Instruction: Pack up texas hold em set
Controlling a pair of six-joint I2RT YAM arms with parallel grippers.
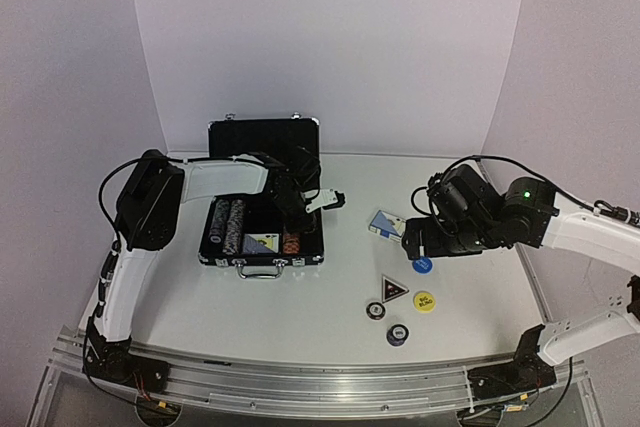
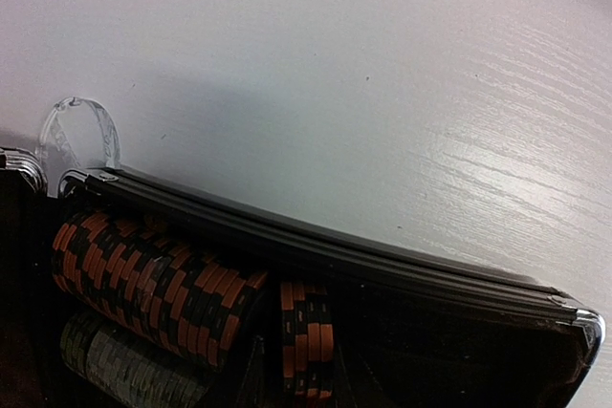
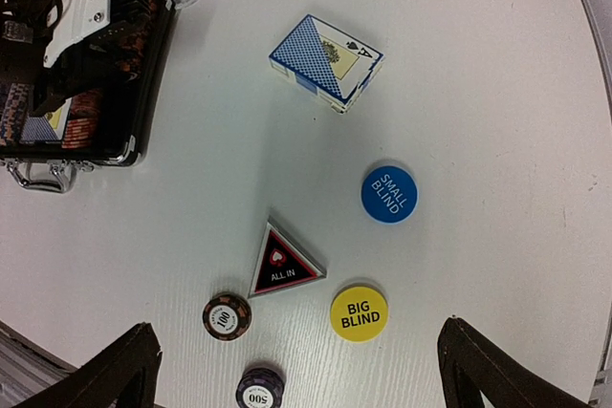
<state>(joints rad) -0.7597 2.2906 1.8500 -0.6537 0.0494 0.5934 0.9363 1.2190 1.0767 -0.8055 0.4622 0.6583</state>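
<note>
The black silver-trimmed handled case (image 1: 262,259) lay open on the left half of the bench (image 1: 330,297), its lid upright at the far side. Rows of orange-and-black striped poker chips (image 2: 153,284) sat in its right end. The left gripper (image 1: 293,215) hung over that end, slightly open. The right gripper (image 3: 296,341) hovered spread wide and empty above the loose pieces to the right: a blue card deck (image 3: 325,61), a blue round button (image 3: 389,193), a yellow round button (image 3: 359,312), a black triangular marker (image 3: 284,265) and two single chips (image 3: 227,315) nearest.
</note>
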